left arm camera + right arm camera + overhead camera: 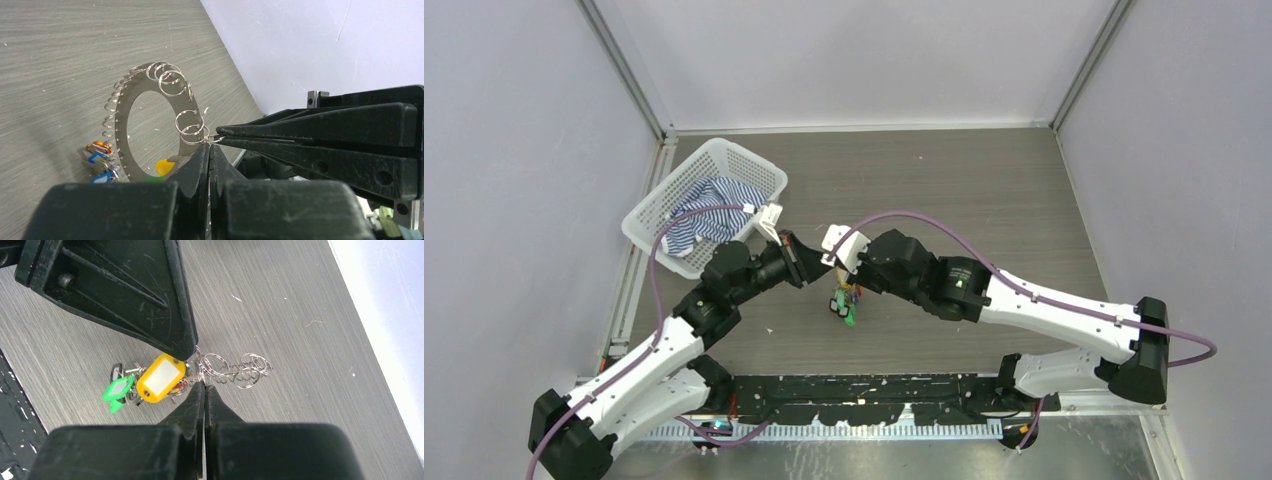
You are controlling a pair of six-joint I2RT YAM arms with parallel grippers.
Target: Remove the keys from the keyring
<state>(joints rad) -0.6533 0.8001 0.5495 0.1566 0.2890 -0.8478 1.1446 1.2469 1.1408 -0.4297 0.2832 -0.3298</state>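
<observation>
The keyring is a flat toothed metal ring hung with small split rings, held upright above the table. In the right wrist view it is edge-on. The keys with blue and orange tags hang at its lower left. A yellow tag and a green tag show below it. In the top view the bunch dangles between both grippers. My left gripper is shut on a small split ring at the keyring's rim. My right gripper is shut on the same spot, tip to tip with the left.
A white mesh basket holding a blue striped cloth stands at the back left, close behind the left arm. White walls enclose the wooden table on three sides. A black strip runs along the near edge.
</observation>
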